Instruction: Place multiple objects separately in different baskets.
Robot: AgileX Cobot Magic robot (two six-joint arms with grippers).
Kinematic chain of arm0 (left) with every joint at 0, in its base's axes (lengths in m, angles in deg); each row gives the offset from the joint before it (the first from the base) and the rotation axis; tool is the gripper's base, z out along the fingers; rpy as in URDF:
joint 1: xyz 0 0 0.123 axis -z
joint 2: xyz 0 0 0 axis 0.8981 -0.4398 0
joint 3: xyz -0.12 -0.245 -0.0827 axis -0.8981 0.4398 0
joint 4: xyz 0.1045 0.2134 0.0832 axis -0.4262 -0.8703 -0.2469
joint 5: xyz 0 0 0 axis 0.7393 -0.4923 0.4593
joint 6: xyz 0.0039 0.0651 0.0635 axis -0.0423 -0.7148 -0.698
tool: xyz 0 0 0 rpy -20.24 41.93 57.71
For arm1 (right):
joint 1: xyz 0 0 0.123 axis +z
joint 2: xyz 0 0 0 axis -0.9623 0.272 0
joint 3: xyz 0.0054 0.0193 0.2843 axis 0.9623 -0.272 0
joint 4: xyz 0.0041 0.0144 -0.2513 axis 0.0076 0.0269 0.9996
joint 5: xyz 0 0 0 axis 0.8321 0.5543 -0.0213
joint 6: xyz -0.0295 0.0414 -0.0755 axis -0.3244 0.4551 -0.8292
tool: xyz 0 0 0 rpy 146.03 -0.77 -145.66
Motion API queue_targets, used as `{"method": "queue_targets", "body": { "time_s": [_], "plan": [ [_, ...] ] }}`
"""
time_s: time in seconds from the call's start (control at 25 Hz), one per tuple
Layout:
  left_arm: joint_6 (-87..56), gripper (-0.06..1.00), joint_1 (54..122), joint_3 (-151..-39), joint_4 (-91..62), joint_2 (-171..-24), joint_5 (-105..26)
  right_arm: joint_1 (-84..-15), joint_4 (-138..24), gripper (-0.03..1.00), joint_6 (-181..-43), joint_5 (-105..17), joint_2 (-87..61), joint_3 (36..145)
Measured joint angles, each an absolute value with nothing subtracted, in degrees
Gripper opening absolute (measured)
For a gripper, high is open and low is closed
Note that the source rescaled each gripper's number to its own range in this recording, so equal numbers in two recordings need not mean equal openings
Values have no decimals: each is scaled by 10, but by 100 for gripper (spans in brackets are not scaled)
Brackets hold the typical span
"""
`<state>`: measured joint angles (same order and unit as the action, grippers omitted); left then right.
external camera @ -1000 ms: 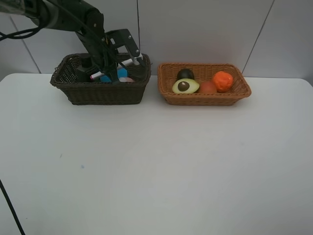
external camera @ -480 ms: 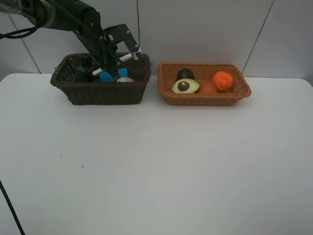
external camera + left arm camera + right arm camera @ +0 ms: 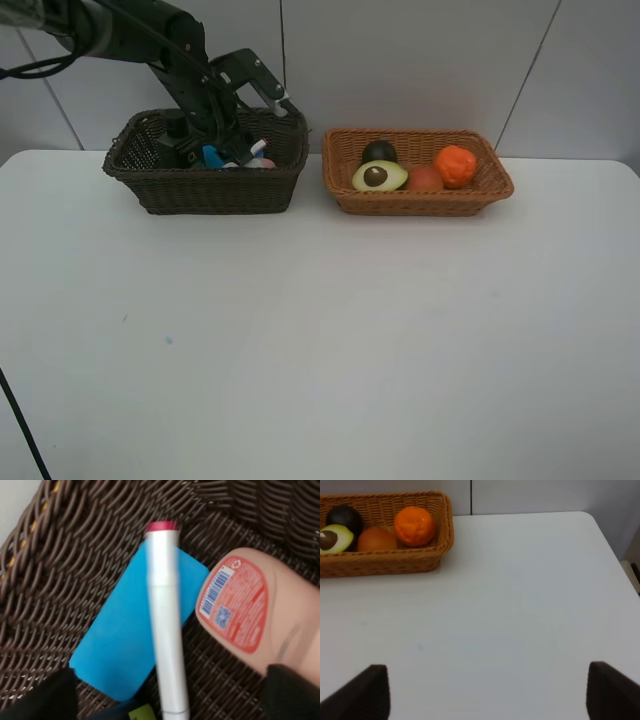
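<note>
My left gripper point(image 3: 252, 100) hangs open and empty over the dark brown basket point(image 3: 205, 190); in the left wrist view point(image 3: 165, 702) its jaws stand wide apart. Below it the white red-tipped marker point(image 3: 165, 630) lies across a blue flat block point(image 3: 120, 640), next to the pink bottle point(image 3: 250, 610). The dark pump bottle point(image 3: 178, 130) stands at the basket's left. The light basket point(image 3: 420, 205) holds the avocado point(image 3: 379, 176), mangosteen point(image 3: 379, 151), peach point(image 3: 424, 178) and orange point(image 3: 455, 165). My right gripper point(image 3: 490, 700) is open over bare table, out of the high view.
The two baskets stand side by side at the back of the white table point(image 3: 320, 330), close to the wall. The table's right edge and corner show in the right wrist view point(image 3: 615, 570).
My left gripper has stayed in place above the dark basket. The marker has left its jaws and dropped into the basket onto the blue block.
</note>
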<state>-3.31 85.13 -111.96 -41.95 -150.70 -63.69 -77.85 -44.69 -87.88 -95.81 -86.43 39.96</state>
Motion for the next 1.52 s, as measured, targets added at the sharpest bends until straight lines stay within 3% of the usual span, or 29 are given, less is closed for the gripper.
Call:
{"method": "queue_targets", "body": {
  "time_s": [0.12,0.84,1.2,1.52],
  "plan": [
    [-33,100,851,-1120,-419,-1507,-640,-778,-447,94,-879,-958,-864,400],
    [-13,100,851,-1120,-408,-1494,-646,-778,-447,94,-879,-958,-864,400],
    [59,100,851,-1120,-406,-1335,-704,-778,-447,94,-879,-958,-864,400],
    [67,100,851,-1120,-458,-1194,-883,-778,-447,94,-879,-958,-864,400]
  ]
}}
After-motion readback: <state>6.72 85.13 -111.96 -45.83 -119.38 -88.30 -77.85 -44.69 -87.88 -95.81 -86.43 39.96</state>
